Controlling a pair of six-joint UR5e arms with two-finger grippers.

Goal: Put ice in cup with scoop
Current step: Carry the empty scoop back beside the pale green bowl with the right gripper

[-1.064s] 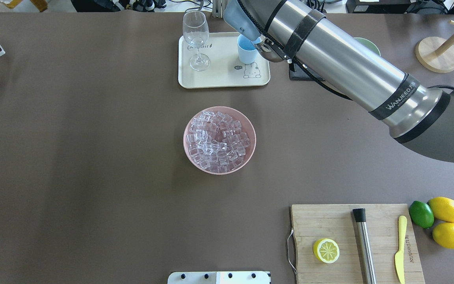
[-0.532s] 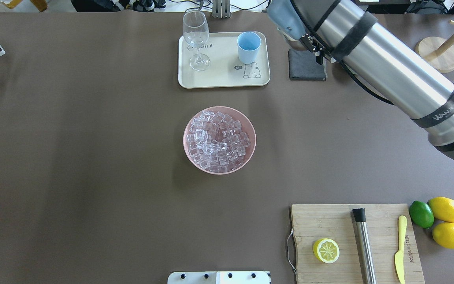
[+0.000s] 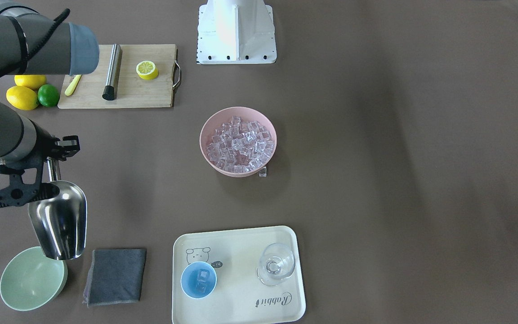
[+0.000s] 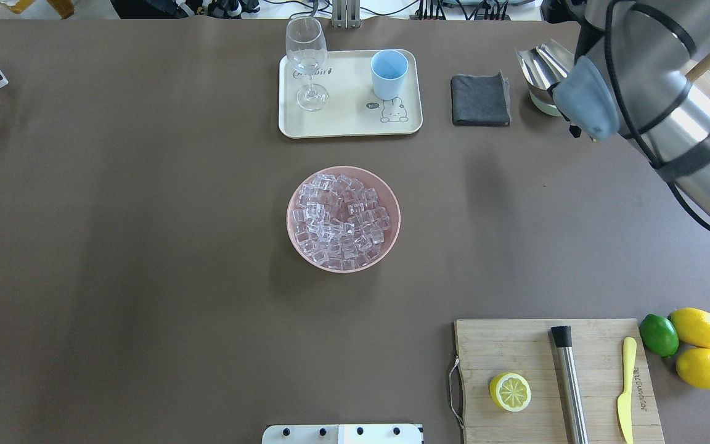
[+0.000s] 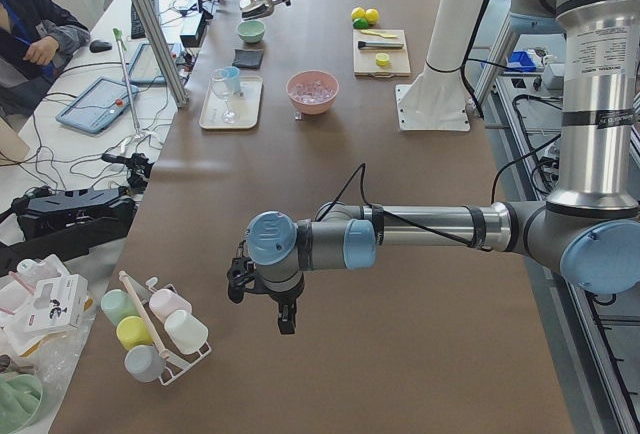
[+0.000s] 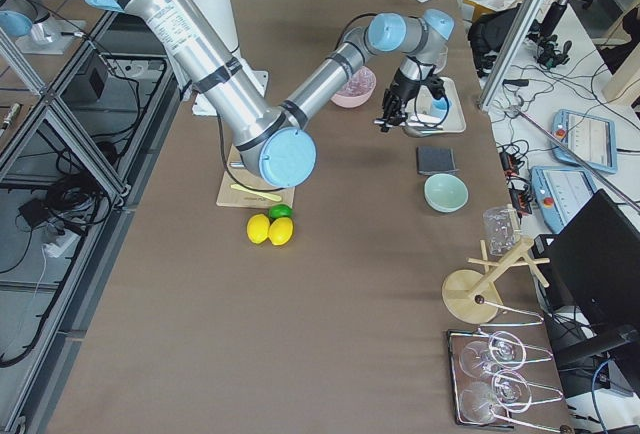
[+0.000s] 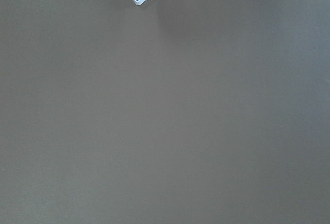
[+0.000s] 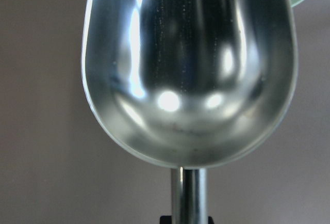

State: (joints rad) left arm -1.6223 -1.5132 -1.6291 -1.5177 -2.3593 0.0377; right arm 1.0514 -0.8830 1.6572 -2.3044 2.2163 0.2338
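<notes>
Steel scoop (image 3: 59,220) looks empty, right pincer (image 3: 53,157) clenched on its handle over the green bowl (image 3: 27,283) by the desk's far edge. Further along that edge the cup (image 3: 198,279) has a couple of ice cubes (image 3: 202,275) in, so basically done I'd say; left pincer (image 5: 286,322), can't tell

- Near right arm stretches way out over the table (image 6: 330,284), right gripper (image 6: 392,116) by the tray (image 6: 452,120), shiny scoop (image 6: 420,131) at its tip.
- Blue cup (image 6: 438,107) sits on that tray; grey cloth (image 6: 437,160) and green bowl (image 6: 446,193) nearby.
- Lemons (image 6: 270,230) and a lime (image 6: 281,211) by the arm's elbow.
</notes>
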